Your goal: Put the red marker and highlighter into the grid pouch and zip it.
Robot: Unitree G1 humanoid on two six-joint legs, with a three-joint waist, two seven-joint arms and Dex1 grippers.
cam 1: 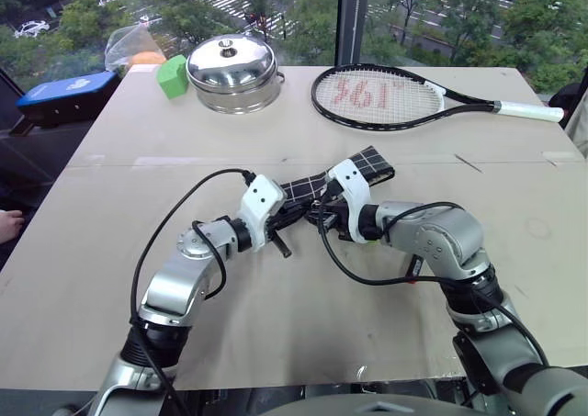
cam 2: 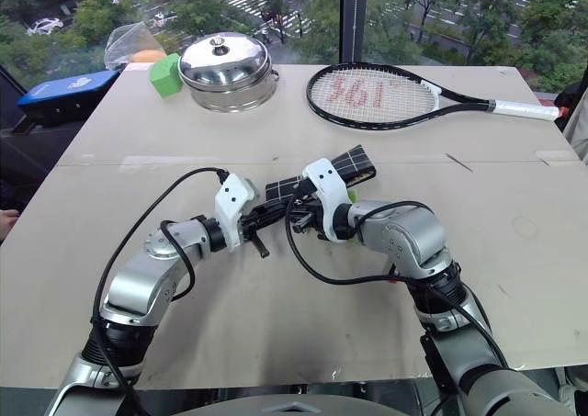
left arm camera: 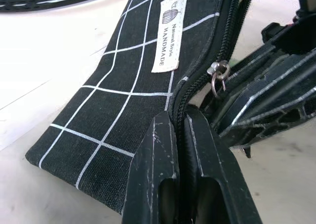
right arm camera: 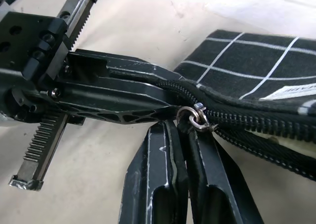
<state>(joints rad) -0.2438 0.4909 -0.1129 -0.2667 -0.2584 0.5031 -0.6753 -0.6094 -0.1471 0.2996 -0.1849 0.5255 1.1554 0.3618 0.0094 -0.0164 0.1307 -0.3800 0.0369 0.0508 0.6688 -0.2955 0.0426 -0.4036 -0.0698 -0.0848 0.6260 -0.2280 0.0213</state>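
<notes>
My left pincer (left arm camera: 180, 135) is clamped on the pouch (left arm camera: 133, 85) end on the surface (cam 1: 276, 297), my right pincer (right arm camera: 185, 130) pinches shut at the zip pull (right arm camera: 190, 119), so I should pull straight along the teeth and hold tight.

Brightness: bright daylight in all views, even and soft.
Light source: it comes from the windows behind the far edge of the table (cam 1: 110, 278).
Shadows: faint and soft; a thin shadow lies under the racket (cam 1: 386, 97), and a weak one under the pot (cam 1: 231, 72).
Glare: the steel lid of the pot carries white reflections; in the left wrist view the table beside the grid pouch (left arm camera: 128, 85) is nearly washed out to white.
Focus: the head views are sharp across the table; in both wrist views the near black fingers (left arm camera: 158, 179) are a little soft, while the zipper pull (right arm camera: 193, 118) is crisp.
Distortion: the table edges bow slightly in the head views.
</notes>
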